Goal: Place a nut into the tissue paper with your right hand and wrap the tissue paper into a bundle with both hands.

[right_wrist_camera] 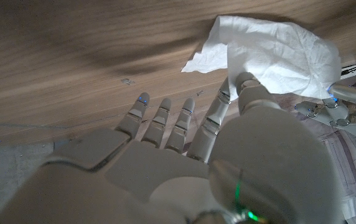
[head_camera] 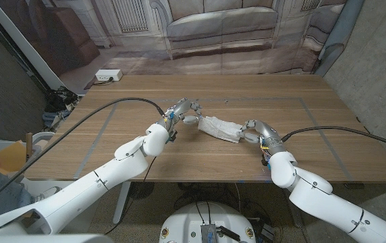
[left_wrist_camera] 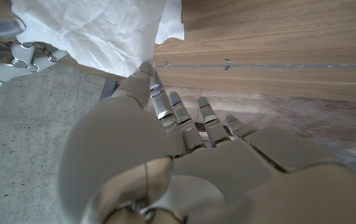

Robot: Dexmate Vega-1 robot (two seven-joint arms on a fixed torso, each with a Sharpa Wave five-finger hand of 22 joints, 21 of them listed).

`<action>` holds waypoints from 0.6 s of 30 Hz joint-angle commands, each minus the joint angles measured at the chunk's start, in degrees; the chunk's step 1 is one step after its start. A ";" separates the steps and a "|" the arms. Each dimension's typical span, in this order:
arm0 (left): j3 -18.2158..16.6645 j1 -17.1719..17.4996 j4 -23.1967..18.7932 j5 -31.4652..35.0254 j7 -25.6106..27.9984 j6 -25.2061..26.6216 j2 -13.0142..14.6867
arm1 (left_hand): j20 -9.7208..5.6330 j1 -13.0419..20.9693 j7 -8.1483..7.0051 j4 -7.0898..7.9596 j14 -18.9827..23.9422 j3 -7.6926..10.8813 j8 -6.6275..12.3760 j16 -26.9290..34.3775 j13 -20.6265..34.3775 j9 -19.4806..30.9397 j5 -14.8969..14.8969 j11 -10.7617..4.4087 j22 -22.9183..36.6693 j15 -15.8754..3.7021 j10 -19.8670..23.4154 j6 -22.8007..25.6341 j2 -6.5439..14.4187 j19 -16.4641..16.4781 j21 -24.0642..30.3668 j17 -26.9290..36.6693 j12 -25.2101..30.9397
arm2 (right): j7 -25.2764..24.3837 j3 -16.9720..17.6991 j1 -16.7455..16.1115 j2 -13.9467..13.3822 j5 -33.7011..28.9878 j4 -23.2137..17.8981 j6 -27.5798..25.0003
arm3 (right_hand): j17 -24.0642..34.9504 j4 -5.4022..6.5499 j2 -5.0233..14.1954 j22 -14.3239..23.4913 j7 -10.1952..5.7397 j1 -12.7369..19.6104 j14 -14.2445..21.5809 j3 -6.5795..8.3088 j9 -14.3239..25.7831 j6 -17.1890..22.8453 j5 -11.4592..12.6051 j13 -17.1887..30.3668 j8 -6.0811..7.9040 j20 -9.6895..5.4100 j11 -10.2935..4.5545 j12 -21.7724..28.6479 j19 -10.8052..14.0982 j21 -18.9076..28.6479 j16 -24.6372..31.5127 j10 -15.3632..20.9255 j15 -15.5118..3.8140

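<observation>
Near the frame's middle, the crumpled tissue [head_camera: 221, 129] is held just above the wooden surface [head_camera: 112, 135]. The left robot hand [head_camera: 185, 112] pinches its left end; the right robot hand [head_camera: 254, 130] pinches its right end.

We are seeing the wooden table [head_camera: 247, 162] evenly and softly lit from above, with no hard glare on it. The room at the head view's left edge is lying in dimness. The tissue paper [right_wrist_camera: 277, 53] is showing bright, nearly washed out. In the wrist views, the left hand [left_wrist_camera: 184, 168] and the right hand [right_wrist_camera: 196, 162] are looming large, soft in focus, casting a blurred shadow across the wood.
</observation>
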 commanded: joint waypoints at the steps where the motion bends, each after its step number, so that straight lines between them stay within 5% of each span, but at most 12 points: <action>1: 2.30 -2.87 0.72 2.51 -0.93 2.33 -0.77 | 0.03 0.44 2.45 0.08 -0.38 0.61 0.61 -0.20 0.17 3.64 -0.03 0.26 0.18 -2.32 -0.16 1.88 -0.05 -0.55 -0.08 0.04 -0.27 | 2.84 -0.24 2.60 -0.86 3.98 -0.07 -2.91 | 0.17 -0.12 0.48 0.31 -0.02 0.18 0.04 0.41 0.30 -0.18 -0.21 0.12 0.31 0.43 0.27 -0.28 -0.23 -0.07 -0.01 0.17 0.41; 18: 5.24 -5.01 2.43 6.80 -0.93 5.81 -2.20 | 0.13 0.20 2.71 0.13 -0.34 0.99 0.54 -0.14 0.21 2.94 -0.04 0.46 0.19 -2.06 -0.09 1.72 0.05 -0.78 -0.03 0.08 -0.18 | 5.71 -1.60 6.85 -2.27 9.12 0.98 -6.29 | 0.22 -0.20 0.58 0.33 0.00 0.26 0.38 0.59 0.30 -0.34 -0.86 0.12 0.41 0.83 0.52 -0.29 -0.35 -0.07 0.04 0.44 0.97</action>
